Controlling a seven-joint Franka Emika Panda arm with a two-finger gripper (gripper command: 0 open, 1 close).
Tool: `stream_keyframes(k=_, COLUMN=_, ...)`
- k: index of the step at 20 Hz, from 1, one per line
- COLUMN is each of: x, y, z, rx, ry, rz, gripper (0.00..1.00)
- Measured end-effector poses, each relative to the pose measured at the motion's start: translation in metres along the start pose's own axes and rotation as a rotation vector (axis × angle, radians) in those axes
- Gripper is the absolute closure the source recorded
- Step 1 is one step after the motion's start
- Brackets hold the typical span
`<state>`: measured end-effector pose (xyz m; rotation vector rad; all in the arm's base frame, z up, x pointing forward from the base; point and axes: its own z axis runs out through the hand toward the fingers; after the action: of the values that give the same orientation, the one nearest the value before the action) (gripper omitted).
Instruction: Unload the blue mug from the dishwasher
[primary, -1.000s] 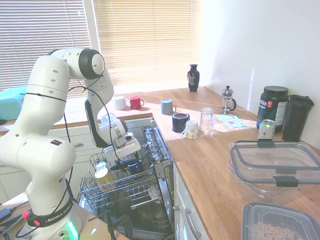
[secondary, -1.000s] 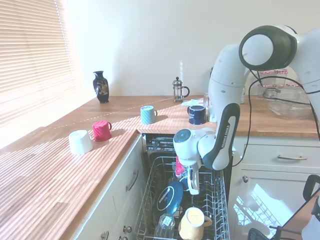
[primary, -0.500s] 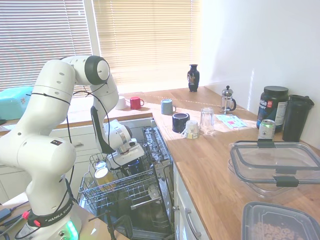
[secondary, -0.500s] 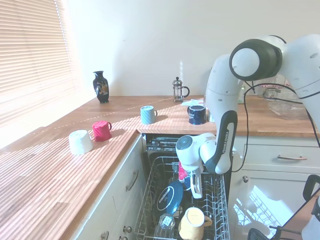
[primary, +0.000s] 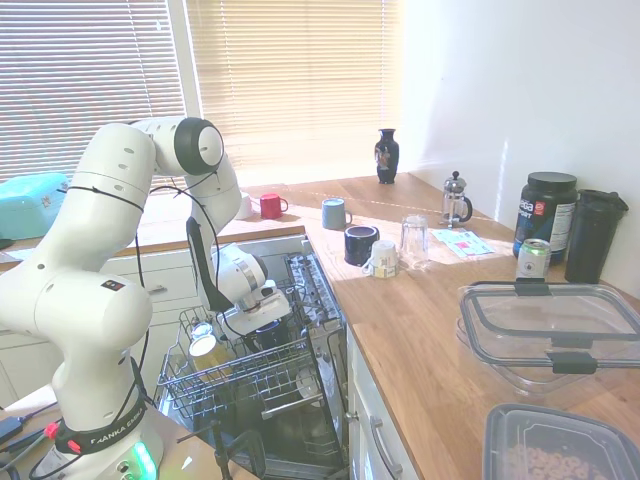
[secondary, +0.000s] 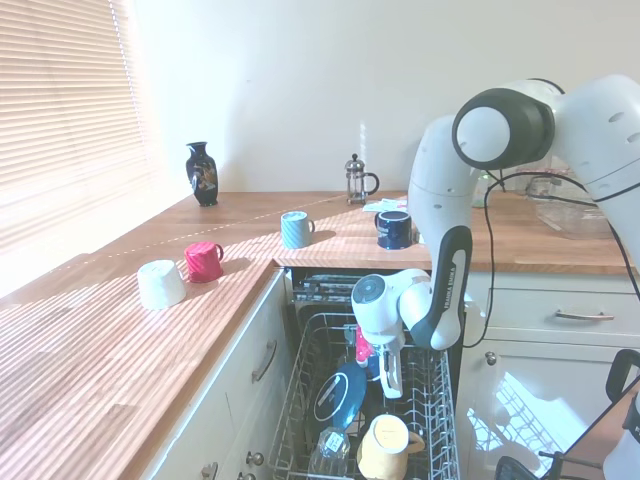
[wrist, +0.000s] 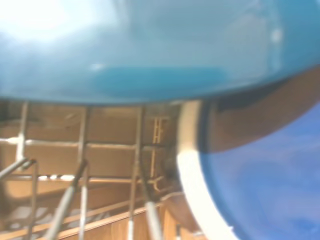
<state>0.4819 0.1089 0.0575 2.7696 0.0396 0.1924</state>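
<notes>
The gripper (secondary: 388, 372) hides most of the blue mug (secondary: 372, 362) in the dishwasher (secondary: 330, 375) rack; its fingers are open. Only a dark shiny bit shows at 9 o'clock.

Pink mug (secondary: 204, 261), white mug (secondary: 160, 283), teal striped mug (secondary: 295, 229), navy vase (secondary: 201, 173), yellow cup (secondary: 386, 445).

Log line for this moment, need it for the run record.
phase: reaching into rack | gripper: low in dishwasher upper rack, fingers open | blue mug: in rack beside gripper, not lifted | wrist view: blurred blue surface fills frame
</notes>
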Motion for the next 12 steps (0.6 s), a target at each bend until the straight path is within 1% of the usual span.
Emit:
stream_keyframes(k=3, x=0.006, y=-0.002, z=-0.001, rx=-0.002, ry=0.007, rz=0.005, gripper=1.0)
stream_keyframes(k=8, x=0.003, y=-0.005, z=0.007, rx=-0.011, ry=-0.006, rz=-0.002, gripper=1.0)
stream_keyframes(k=12, x=0.004, y=0.0, z=0.011, rx=-0.02, ry=-0.012, rz=0.006, gripper=1.0)
